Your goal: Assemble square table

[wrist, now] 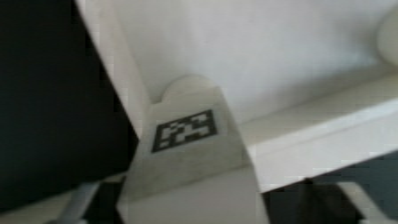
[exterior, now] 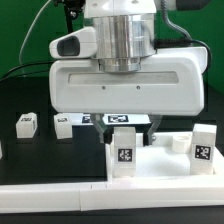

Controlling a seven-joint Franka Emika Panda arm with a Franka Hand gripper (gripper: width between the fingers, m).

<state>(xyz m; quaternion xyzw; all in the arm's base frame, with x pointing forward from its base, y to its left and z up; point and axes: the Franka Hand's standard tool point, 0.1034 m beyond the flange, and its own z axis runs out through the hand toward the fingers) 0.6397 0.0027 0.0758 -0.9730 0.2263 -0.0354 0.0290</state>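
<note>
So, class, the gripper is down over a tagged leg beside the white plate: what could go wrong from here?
1. The gripper does not yet hold the leg; it might tilt or slip when moved.
2. A second upright leg stands nearby, at the plate on the exterior view's right; a sideways move could topple it.

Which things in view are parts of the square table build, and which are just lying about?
Job parts:
- square plate
- centre upright leg
- right upright leg, on the exterior view's right
- far-left leg, loose on the black table
- second loose leg beside it

Not part of the job:
- marker board
- long white rail
</note>
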